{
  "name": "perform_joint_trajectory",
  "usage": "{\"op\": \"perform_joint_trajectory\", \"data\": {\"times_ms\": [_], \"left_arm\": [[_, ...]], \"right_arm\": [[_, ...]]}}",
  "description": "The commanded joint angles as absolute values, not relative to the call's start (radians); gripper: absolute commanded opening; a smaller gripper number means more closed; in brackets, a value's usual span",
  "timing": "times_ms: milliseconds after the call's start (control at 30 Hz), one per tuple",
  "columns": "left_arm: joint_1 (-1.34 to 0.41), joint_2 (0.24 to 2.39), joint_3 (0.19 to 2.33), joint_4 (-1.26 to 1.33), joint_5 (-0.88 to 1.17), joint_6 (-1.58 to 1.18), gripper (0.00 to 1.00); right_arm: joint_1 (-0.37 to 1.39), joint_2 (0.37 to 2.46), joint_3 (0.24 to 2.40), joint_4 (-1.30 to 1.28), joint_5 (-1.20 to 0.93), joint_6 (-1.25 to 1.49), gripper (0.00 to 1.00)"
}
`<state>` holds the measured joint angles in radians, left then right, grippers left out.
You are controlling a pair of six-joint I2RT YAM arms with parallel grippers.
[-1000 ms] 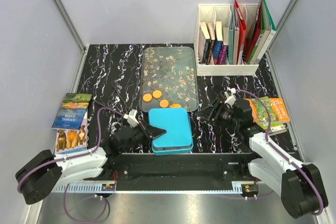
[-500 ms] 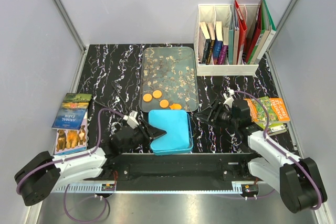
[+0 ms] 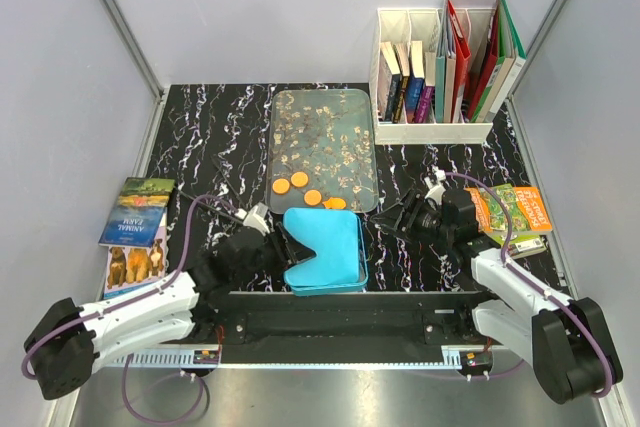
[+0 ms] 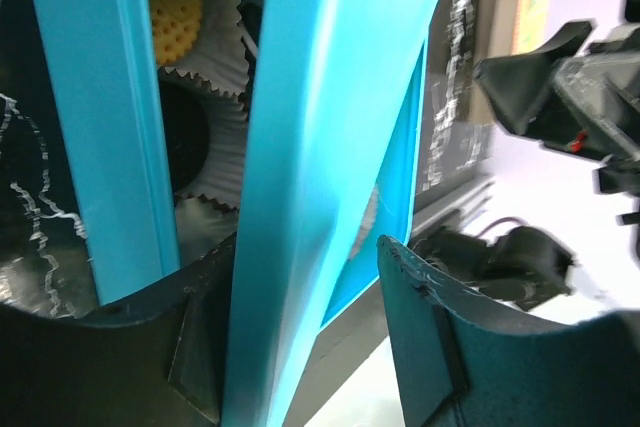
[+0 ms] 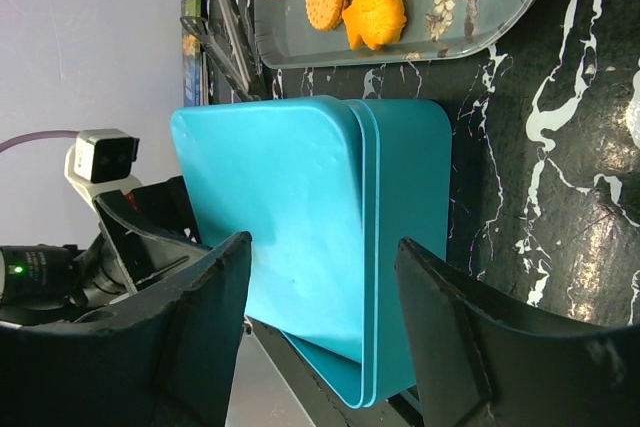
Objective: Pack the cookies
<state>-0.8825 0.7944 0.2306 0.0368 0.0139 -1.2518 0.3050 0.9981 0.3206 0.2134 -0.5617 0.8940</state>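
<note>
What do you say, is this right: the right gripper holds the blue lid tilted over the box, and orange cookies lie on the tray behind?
Not quite: the left gripper holds the lid, as the left wrist view shows. The right gripper is open and empty. The lid is tilted over the box, and orange cookies lie on the tray behind.

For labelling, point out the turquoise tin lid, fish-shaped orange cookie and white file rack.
Turquoise tin lid [image 5: 290, 207]: right wrist, flat top.
Fish-shaped orange cookie [image 5: 372, 15]: right wrist, body.
White file rack [image 3: 430, 133]: top external, front wall.
</note>
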Motion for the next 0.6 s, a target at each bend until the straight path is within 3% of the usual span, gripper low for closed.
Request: {"op": "perform_joint_trajectory", "data": {"times_ms": [0,567], "left_arm": [[-0.885,0.798,0.334,-0.147,-0.027,-1.131,0.57],[-0.885,0.733,0.434,-0.39,-0.117,-1.019,0.59]], "right_arm": [[0.313,0.997,0.336,0.258,-0.571,0.876,0.68],[0.313,1.005,0.334,0.262,-0.572,0.874,0.68]]}}
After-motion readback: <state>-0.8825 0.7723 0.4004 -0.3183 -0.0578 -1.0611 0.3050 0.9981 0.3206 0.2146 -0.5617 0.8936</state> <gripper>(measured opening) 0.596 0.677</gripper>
